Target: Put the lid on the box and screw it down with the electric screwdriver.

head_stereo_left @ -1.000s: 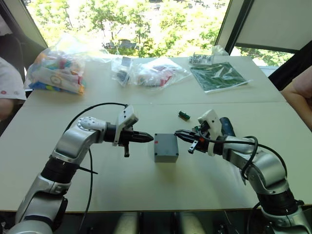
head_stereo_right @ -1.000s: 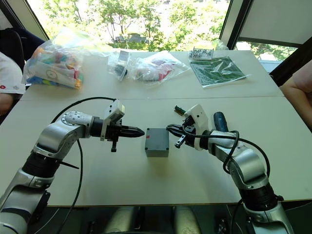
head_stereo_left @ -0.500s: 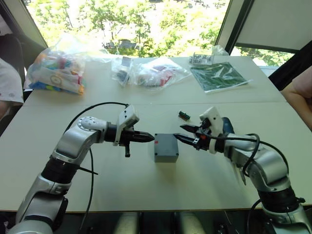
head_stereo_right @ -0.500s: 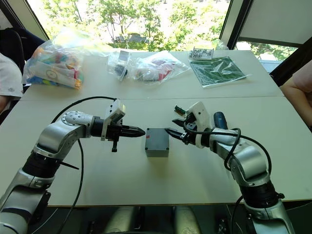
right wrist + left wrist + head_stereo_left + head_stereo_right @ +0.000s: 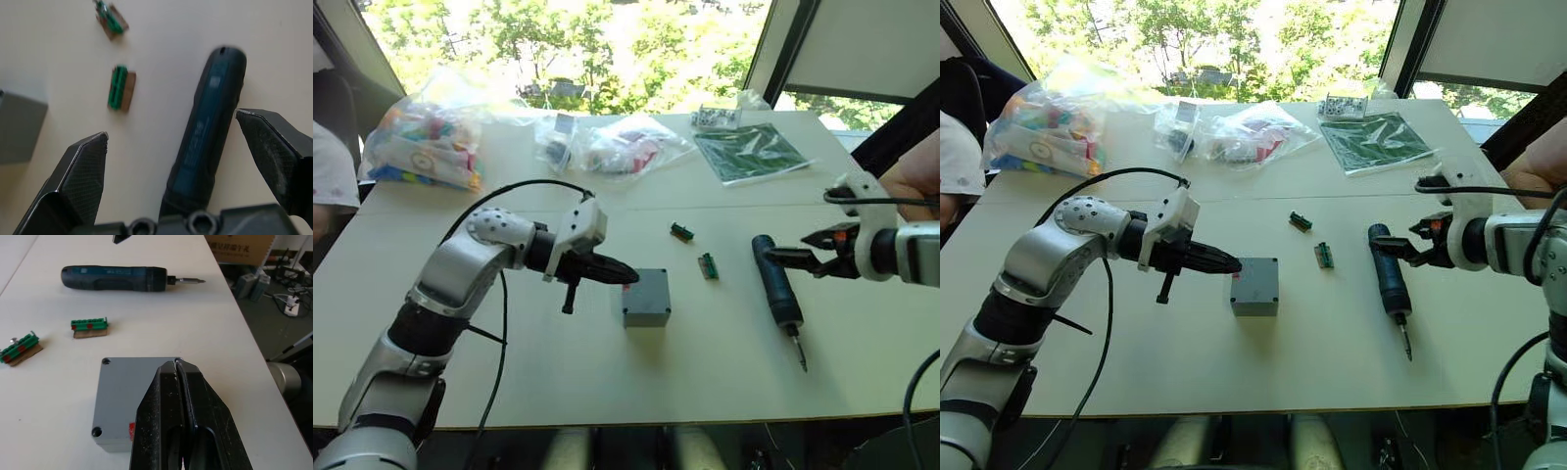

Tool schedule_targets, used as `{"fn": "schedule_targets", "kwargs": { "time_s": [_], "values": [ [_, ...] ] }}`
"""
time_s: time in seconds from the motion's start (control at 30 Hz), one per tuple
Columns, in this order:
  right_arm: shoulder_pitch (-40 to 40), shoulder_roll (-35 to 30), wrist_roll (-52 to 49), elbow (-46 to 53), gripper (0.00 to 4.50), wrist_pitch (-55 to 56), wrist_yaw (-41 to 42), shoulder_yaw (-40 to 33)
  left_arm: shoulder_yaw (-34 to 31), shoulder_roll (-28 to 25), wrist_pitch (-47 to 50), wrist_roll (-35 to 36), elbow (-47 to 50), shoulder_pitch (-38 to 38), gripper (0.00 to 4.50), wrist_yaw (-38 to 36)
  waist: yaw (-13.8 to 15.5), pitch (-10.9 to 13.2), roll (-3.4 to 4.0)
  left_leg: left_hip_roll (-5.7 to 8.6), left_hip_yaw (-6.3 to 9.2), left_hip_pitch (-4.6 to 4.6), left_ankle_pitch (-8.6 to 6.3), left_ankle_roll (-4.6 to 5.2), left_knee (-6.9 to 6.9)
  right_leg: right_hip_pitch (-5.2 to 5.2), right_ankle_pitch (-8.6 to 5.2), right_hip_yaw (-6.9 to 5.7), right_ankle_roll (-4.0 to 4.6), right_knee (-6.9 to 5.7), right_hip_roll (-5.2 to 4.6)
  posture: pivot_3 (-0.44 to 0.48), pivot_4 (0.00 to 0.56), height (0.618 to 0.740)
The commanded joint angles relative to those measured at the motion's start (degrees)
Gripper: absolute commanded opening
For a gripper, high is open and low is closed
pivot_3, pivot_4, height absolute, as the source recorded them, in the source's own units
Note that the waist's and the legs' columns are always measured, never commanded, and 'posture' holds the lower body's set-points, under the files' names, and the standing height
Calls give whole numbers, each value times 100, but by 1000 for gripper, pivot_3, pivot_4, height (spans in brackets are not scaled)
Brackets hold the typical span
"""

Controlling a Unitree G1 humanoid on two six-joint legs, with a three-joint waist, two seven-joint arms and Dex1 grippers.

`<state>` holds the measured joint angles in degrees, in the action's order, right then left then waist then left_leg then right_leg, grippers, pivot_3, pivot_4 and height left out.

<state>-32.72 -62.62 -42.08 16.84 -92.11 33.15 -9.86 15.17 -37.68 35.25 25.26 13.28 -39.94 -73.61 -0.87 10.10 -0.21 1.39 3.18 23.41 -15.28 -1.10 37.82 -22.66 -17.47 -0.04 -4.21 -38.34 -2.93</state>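
The grey box stands mid-table with a red mark on its left side. The lid lies flat on top of it, screw holes showing at its corners. My left gripper is shut, and its tips hover above the lid's edge near the red mark. The dark blue electric screwdriver lies on the table to the right of the box, bit pointing toward the front edge. My right gripper is open just above the screwdriver's handle, a finger on either side, not touching it.
Two small green connectors lie between the box and the screwdriver. Plastic bags of parts and a green sheet sit at the back. A person's arm is at the right edge.
My right gripper drew back from the box to the right and opened over the screwdriver; a green connector lies where it was. My left gripper rose and moved a little right, to above the lid's edge.
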Motion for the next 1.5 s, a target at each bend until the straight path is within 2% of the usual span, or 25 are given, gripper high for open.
{"fn": "schedule_targets", "kwargs": {
  "time_s": [0.03,0.17,0.43,0.63,0.83,0.87,0.9,0.93,1.03,1.1,1.17,1.33,1.47,1.5],
  "values": [
    [-115,-376,-364,-405,4449,-39,1,278,122,-58,-307,-197,334,113,0,34,11,0,0,-2,0,0,0,0,1,0,0,0,0,0,2,0,150,740],
    [-375,-600,-981,-1124,4449,-39,-141,787,117,6,-277,-149,564,365,0,207,18,1,-1,-1,-1,2,-1,2,2,0,0,0,0,2,3,0,150,740],
    [-1194,-421,-1063,-2315,4449,-39,-313,2049,-109,1,8,41,918,851,0,682,22,1,0,-3,-1,2,-2,4,3,-1,0,2,0,3,4,0,150,740],
    [-1507,-458,-1114,-2598,4449,-39,-50,2858,-244,-58,191,108,1073,1038,0,917,27,2,0,0,-2,4,-2,4,6,0,0,2,0,4,3,0,150,740],
    [-1722,-220,-771,-2814,4449,-39,87,3399,-251,-82,296,170,1226,1137,0,1094,26,2,1,-1,-1,4,-2,4,5,-1,0,2,0,4,4,0,150,740],
    [-1752,-148,-682,-2849,4025,-39,116,3497,-268,-93,322,190,1249,1170,0,1122,26,2,0,-1,-1,4,-2,4,5,-1,0,2,0,4,4,0,150,740],
    [-1771,-38,-585,-2863,3885,-39,93,3517,-289,-119,333,195,1256,1213,0,1134,24,2,0,-1,0,4,-2,4,6,0,0,1,0,4,5,0,150,740],
    [-1778,23,-484,-2830,3469,-39,100,3551,-303,-144,339,189,1246,1236,0,1145,15,2,0,-1,-1,3,-2,4,5,-1,0,2,0,3,5,0,150,740],
    [-1697,34,-219,-2691,2710,-39,144,3628,-321,-179,335,200,1192,1226,0,1160,19,1,-1,-5,2,3,-2,4,5,0,0,1,0,4,10,0,150,740],
    [-1628,66,-163,-2754,2071,-39,162,3559,-302,-202,295,170,1150,1200,0,1161,23,1,-1,-5,3,2,-2,4,6,1,0,1,0,3,10,0,150,740],
    [-1564,83,-167,-2793,1766,-39,168,3424,-251,-241,227,76,1144,1172,0,1187,23,-1,-5,-5,4,1,-2,4,6,2,0,1,0,4,11,0,150,740],
    [-1520,55,-168,-2640,1766,-39,99,2956,-263,-238,248,118,1068,1050,0,1164,26,-1,-5,-5,5,2,-2,4,7,3,1,1,1,4,11,0,150,740],
    [-2048,372,310,-3040,1766,222,-206,1970,-279,-319,63,67,545,897,0,896,-5,5,6,-6,-4,1,-2,4,7,-2,4,3,4,1,11,0,150,740],
    [-2334,560,222,-3150,1766,200,-269,1368,-365,-277,110,180,290,780,0,804,3,15,22,-6,-6,2,-2,4,6,-5,5,3,5,0,11,0,150,740]
  ]
}}
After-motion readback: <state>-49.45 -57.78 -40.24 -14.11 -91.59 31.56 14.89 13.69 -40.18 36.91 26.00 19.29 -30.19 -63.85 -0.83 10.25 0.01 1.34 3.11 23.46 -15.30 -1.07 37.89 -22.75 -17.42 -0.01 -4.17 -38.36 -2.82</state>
